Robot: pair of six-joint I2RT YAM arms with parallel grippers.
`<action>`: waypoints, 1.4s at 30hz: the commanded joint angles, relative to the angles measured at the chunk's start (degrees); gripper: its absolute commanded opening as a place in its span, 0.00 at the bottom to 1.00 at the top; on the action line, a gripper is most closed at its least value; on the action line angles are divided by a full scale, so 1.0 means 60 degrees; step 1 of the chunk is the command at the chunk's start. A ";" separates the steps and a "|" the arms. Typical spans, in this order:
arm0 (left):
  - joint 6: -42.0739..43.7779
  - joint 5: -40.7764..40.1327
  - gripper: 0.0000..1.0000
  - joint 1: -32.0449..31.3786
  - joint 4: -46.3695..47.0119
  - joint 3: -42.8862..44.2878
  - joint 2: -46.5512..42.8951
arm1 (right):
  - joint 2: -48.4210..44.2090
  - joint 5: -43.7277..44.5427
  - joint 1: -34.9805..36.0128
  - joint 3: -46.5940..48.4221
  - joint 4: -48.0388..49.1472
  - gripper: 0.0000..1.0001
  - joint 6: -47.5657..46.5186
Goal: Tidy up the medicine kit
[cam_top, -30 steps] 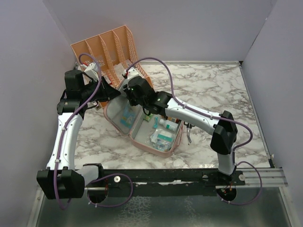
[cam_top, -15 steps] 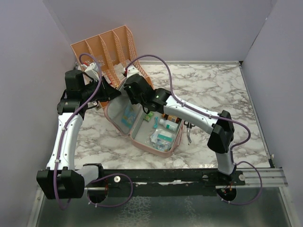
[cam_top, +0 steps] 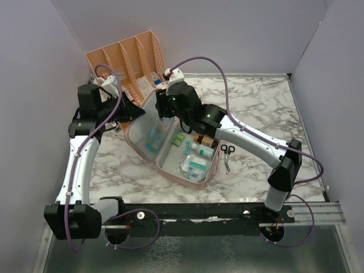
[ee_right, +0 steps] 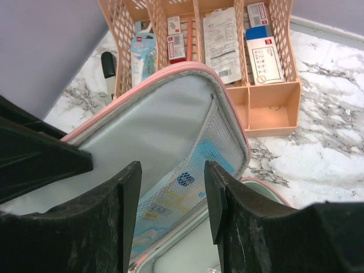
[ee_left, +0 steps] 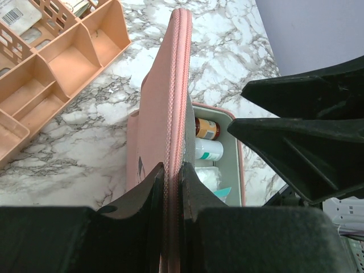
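The kit (cam_top: 196, 182) lies open on the table (cam_top: 256, 108), in front of the organizer (cam_top: 122, 60) and nearly touching it. Its lid (ee_left: 173, 85) is kept upright by the left pincer (ee_left: 172, 170), which is closed tight on the lid's zip edge. The right pincer (ee_right: 173, 187) is set moderately wide with nothing between its fingers, and it is poised above the kit, facing the lid's grey-green lining (ee_right: 165, 125) and the organizer behind it. Part of the work appears to be done. A brown bottle (cam_top: 203, 140), a white bottle (cam_top: 202, 149), a small green box (cam_top: 178, 140) and some clear packets (cam_top: 193, 166) are seen in the kit's base, and blue-printed sachets are tucked into the lid's mesh pocket (ee_right: 193, 165). Much seems to be left. Several boxes and sachets (ee_right: 219, 37) stand in the organizer's slots behind the kit, and scissors (cam_top: 226, 152) lie on the table just beside the kit, on the side away from the organizer. Whether all of these are meant for the kit cannot be told. The kit has not yet been closed or zipped, so the task is judged to be roughly midway.
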 commanded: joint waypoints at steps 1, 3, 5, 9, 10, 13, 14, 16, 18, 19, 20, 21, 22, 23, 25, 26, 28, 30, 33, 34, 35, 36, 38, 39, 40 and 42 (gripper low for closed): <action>-0.0044 0.0313 0.00 -0.0037 0.0017 -0.0009 -0.0226 | 0.0512 0.0816 -0.0041 0.0018 -0.0131 0.50 0.1016; -0.0055 0.0310 0.00 -0.0037 0.0015 -0.0014 -0.0225 | 0.0891 0.0842 -0.0034 0.0456 -0.0433 0.50 0.1299; -0.0062 0.0313 0.00 -0.0037 0.0023 -0.0030 -0.0226 | 0.1359 0.0913 -0.0031 0.1117 -0.0978 0.50 0.1602; -0.0070 0.0320 0.00 -0.0037 0.0018 -0.0056 -0.0213 | 0.2227 0.1100 -0.0026 0.2327 -0.2136 0.49 0.1953; -0.0073 0.0327 0.00 -0.0045 0.0018 -0.0052 -0.0211 | 0.2387 0.1317 -0.0029 0.2480 -0.2310 0.48 0.2037; -0.0075 0.0327 0.00 -0.0037 0.0027 -0.0042 -0.0187 | 0.2680 0.1584 -0.0029 0.2703 -0.2808 0.46 0.2362; -0.0074 0.0328 0.00 -0.0037 0.0033 -0.0032 -0.0183 | 0.2728 0.1733 -0.0031 0.2714 -0.2990 0.46 0.2497; -0.0073 0.0327 0.00 -0.0036 0.0033 -0.0031 -0.0157 | 0.2763 0.2040 -0.0030 0.2629 -0.3224 0.46 0.2665; -0.0078 0.0338 0.00 -0.0038 0.0052 -0.0029 -0.0118 | 0.2766 0.2186 -0.0027 0.2497 -0.3336 0.46 0.2754; -0.0076 0.0342 0.00 -0.0037 0.0058 -0.0021 -0.0103 | 0.2773 0.2222 -0.0034 0.2432 -0.3371 0.46 0.2780; -0.0074 0.0342 0.00 -0.0037 0.0059 -0.0026 -0.0091 | 0.2787 0.2232 -0.0037 0.2385 -0.3397 0.46 0.2790; -0.0083 0.0342 0.00 -0.0037 0.0074 -0.0032 -0.0090 | 0.2822 0.2229 -0.0030 0.2359 -0.3411 0.46 0.2808; -0.0075 0.0339 0.00 -0.0034 0.0081 -0.0034 -0.0094 | 0.2883 0.2223 -0.0038 0.2365 -0.3459 0.46 0.2832; -0.0083 0.0342 0.00 -0.0039 0.0095 -0.0042 -0.0085 | 0.2931 0.2215 -0.0032 0.2393 -0.3501 0.46 0.2859; -0.0077 0.0330 0.00 -0.0034 0.0088 -0.0053 -0.0080 | 0.3055 0.2189 -0.0027 0.2491 -0.3599 0.45 0.2939; -0.0083 0.0321 0.00 -0.0037 0.0090 -0.0068 -0.0090 | 0.3099 0.2185 -0.0025 0.2528 -0.3619 0.45 0.2957; -0.0092 0.0327 0.00 -0.0037 0.0103 -0.0081 -0.0094 | 0.3138 0.2294 -0.0025 0.2570 -0.3670 0.44 0.3044; -0.0096 0.0328 0.00 -0.0037 0.0109 -0.0075 -0.0105 | 0.3154 0.2435 -0.0038 0.2615 -0.3764 0.43 0.3188; -0.0074 0.0311 0.00 -0.0037 0.0105 -0.0075 -0.0123 | 0.3143 0.2535 -0.0036 0.2685 -0.3898 0.42 0.3411; -0.0073 0.0313 0.00 -0.0037 0.0105 -0.0082 -0.0123 | 0.3112 0.2536 -0.0039 0.2710 -0.3882 0.42 0.3408; -0.0075 0.0313 0.00 -0.0037 0.0113 -0.0075 -0.0123 | 0.3075 0.2480 -0.0030 0.2735 -0.3816 0.42 0.3369; -0.0074 0.0313 0.00 -0.0037 0.0110 -0.0080 -0.0123 | 0.3001 0.2387 -0.0027 0.2764 -0.3718 0.42 0.3304; -0.0081 0.0311 0.00 -0.0037 0.0111 -0.0063 -0.0109 | 0.2743 0.2121 -0.0029 0.2718 -0.3339 0.42 0.3006; -0.0074 0.0313 0.00 -0.0041 0.0112 -0.0062 -0.0109 | 0.2536 0.1952 -0.0038 0.2621 -0.3069 0.42 0.2877; -0.0073 0.0313 0.00 -0.0038 0.0103 -0.0062 -0.0114 | 0.2291 0.1740 -0.0032 0.2466 -0.2665 0.43 0.2614; -0.0081 0.0313 0.00 -0.0037 0.0102 -0.0060 -0.0122 | 0.1678 0.1296 -0.0028 0.1920 -0.1798 0.44 0.2104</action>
